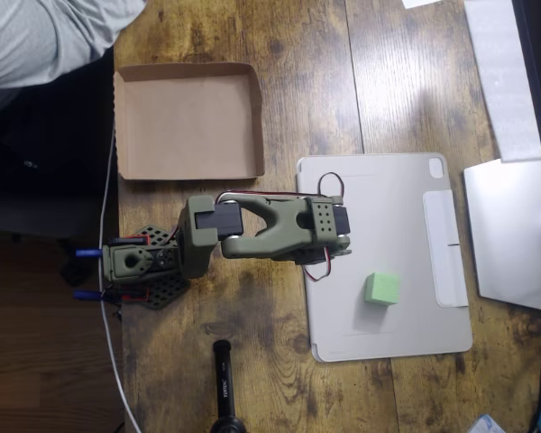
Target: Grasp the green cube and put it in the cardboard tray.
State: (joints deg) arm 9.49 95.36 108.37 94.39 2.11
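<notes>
**Green cube sits on tablet, tray waits across the tabletop**

Seen from overhead, a wooden tabletop (361, 63) carries a grey tablet (388, 216) at about 4 o'clock from centre. The cardboard tray (187, 122) lies at 10 o'clock, its flat bottom bare. The olive-green arm (261, 230) reaches from its base at 8 o'clock toward the tablet's near edge; the gripper is tucked beneath the wrist, so whether its jaws are apart or together cannot be told. The green cube (381, 289) rests on the tablet at 4 o'clock, near the arm's tip yet apart from it, well away from the tray.
</notes>
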